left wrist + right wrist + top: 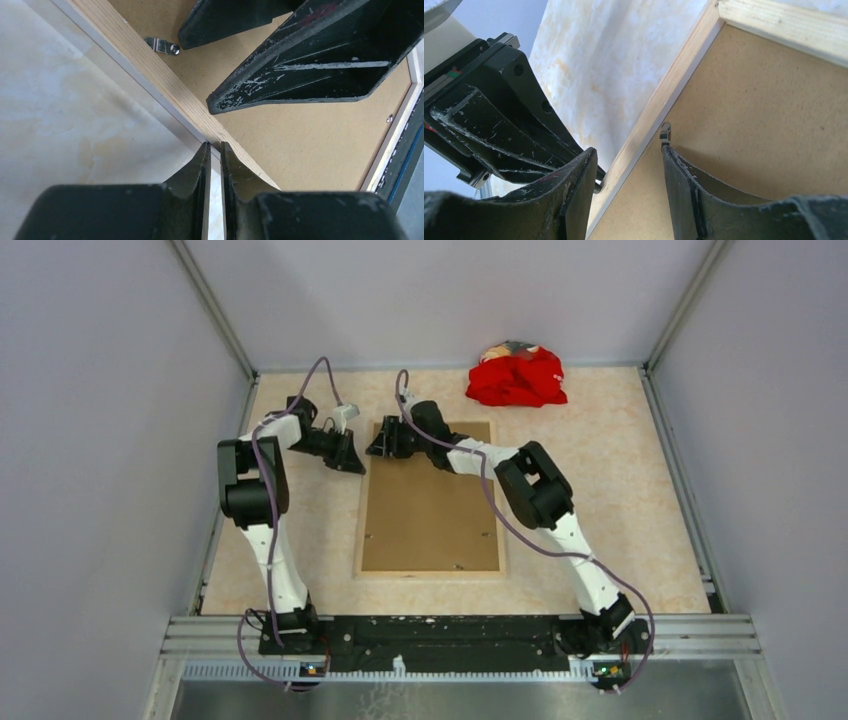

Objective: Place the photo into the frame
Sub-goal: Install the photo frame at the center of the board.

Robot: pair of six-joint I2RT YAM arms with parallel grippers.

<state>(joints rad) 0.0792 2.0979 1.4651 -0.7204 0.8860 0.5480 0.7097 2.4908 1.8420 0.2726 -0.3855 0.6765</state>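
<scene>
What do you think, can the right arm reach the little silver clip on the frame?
Probably yes: the right gripper hangs open right beside the clip, with nothing between them.

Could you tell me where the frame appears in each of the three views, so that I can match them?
Top external: the frame lies back up, centre of picture.
Left wrist: its wooden rail crosses diagonally from top left.
Right wrist: its corner sits top right.
Shared landmark: the brown backing board inside it.

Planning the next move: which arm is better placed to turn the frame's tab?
Likely right: the right gripper, open, straddles the rail, one finger at the tab; the left gripper sits nearly shut beside the frame.
</scene>
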